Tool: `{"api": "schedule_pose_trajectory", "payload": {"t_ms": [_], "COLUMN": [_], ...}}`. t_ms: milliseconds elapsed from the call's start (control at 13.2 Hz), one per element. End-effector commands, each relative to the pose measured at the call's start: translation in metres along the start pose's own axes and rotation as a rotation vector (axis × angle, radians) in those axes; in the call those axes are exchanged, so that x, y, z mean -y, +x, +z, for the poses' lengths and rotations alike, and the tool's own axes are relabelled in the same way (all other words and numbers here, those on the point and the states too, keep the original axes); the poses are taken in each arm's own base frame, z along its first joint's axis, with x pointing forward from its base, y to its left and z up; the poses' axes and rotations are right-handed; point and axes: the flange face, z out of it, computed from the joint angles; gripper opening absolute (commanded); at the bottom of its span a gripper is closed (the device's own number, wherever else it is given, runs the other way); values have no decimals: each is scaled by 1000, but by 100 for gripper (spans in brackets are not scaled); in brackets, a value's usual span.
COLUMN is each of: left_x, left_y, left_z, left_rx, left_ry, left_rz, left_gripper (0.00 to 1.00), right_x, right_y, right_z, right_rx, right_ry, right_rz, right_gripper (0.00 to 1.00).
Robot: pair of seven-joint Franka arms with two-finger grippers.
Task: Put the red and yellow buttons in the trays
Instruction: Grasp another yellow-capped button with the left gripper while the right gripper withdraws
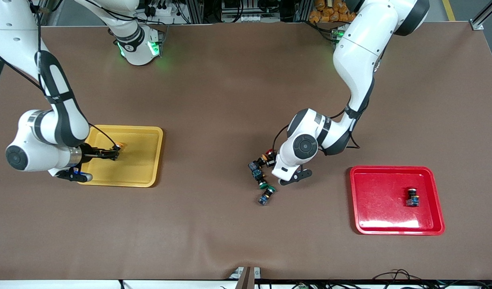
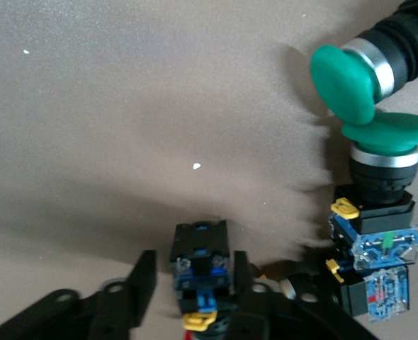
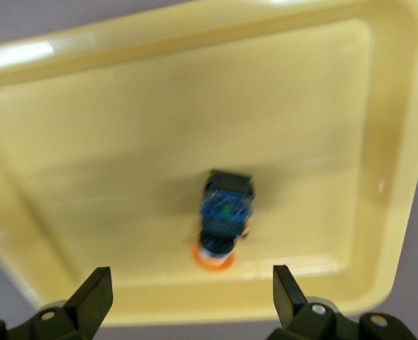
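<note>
My right gripper (image 1: 116, 153) hangs open over the yellow tray (image 1: 147, 178), just above an orange-yellow-capped button (image 3: 225, 205) that lies on its side on the tray floor (image 3: 124, 142). That gripper (image 3: 190, 283) is empty. My left gripper (image 1: 270, 161) is down at the button cluster in the middle of the table. It (image 2: 193, 268) is open astride a black-and-blue button (image 2: 200, 253) with a red cap (image 1: 269, 153); one finger (image 2: 241, 273) touches it, the other (image 2: 144, 283) stands apart. The red tray (image 1: 374, 200) holds one button (image 1: 411, 197); I cannot tell its cap colour.
Two green-capped buttons (image 2: 343, 78) (image 2: 386, 134) lie close beside the left gripper, with another blue-based button (image 2: 386, 294) against them. In the front view the cluster (image 1: 264, 186) runs from the left hand toward the camera. Bare brown table lies between the trays.
</note>
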Motion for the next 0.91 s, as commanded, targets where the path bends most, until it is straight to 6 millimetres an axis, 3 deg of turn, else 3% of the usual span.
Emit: {"api": "schedule_pose_trajectory", "payload": {"t_ms": [0,152,456,684,835], "left_x": [-2,5,53,98,124], "left_y": [4,15,63,103,124], "left_z": [-9,-31,-81,-99,-103], "left_rx": [-8,-27,-105,-121,-133], "left_ry": [-18,-24,36,39,60], "left_rz": [-20,-27,7,78,128], "left_gripper": [0,0,0,0,0], "right_x": [49,99,209,293,334], "right_y": [-14,-25,-56,-86,-99], "right_z": [-26,-31,-46,-56,-49], "right_rx": [28,43,30,3,14], "right_ry": [-3,36,71,126,192], "right_rz": [103,199,385,496,597], "right_gripper": [100,100,100,100,100]}}
